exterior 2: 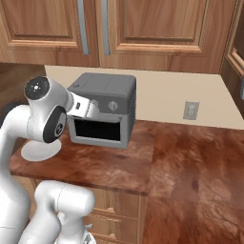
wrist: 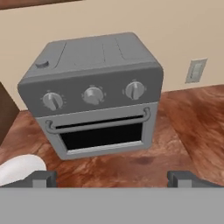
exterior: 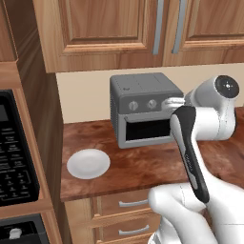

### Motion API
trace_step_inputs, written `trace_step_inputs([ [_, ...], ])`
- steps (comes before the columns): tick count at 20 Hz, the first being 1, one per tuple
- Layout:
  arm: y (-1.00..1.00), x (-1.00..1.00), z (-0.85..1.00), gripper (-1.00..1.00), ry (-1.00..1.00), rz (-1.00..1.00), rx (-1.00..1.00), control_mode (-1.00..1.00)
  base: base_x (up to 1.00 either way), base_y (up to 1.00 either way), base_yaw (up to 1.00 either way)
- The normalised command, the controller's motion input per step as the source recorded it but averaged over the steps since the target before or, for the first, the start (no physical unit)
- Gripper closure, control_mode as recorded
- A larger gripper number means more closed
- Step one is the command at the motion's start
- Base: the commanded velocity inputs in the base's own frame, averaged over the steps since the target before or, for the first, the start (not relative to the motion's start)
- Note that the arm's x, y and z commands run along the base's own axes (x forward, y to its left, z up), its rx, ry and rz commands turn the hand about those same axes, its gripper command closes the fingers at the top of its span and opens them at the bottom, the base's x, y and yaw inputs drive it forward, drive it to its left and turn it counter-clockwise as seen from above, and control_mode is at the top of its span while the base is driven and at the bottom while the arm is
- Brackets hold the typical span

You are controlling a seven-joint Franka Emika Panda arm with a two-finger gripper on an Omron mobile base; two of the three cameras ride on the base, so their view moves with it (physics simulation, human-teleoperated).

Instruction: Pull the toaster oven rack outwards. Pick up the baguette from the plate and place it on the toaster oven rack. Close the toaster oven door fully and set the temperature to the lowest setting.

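The boxy dark-grey metal toaster oven (wrist: 94, 94) is standing on the reddish-brown wooden bench (exterior: 143, 164) against the beige wall, and its light-grey framed door (wrist: 103, 131) with the dark glass window is sitting shut, the thin bar handle (wrist: 98, 123) along its top edge. The gripper (wrist: 111, 177) is hovering in front of the oven with its jaws spread wide and holding nothing, its two dark fingertips (wrist: 43, 178) well apart. The small round white plate (exterior: 88, 163) is lying on the bench to the oven's left, and no baguette is showing on it.

With the door shut, the likely remaining step is the temperature knob. The three round knobs (wrist: 93, 95) are sitting close together, so the gripper could turn the wrong one, or slip off a small knob if it closes off-centre.

The hand view is showing all three knobs and the handle clearly, while the arm is covering part of the knob row in both base views. The left base view is showing the whole plate and a black microwave (exterior: 14, 152) beside it.
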Motion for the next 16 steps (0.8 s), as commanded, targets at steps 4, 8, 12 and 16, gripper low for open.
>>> trace_step_inputs([
  [4,0.22,-0.09,0.00,-1.00,-0.04,0.05,-0.04,-1.00,0.00,0.00,0.00],
  [8,0.09,0.00,0.00,-1.00,-0.03,0.01,-0.02,-1.00,0.00,0.00,0.00],
  [12,0.00,0.00,0.00,-1.00,0.00,0.00,0.00,-1.00,0.00,0.00,0.00],
  [16,0.00,0.10,0.00,-1.00,-0.01,0.00,0.00,-1.00,0.00,0.00,0.00],
])
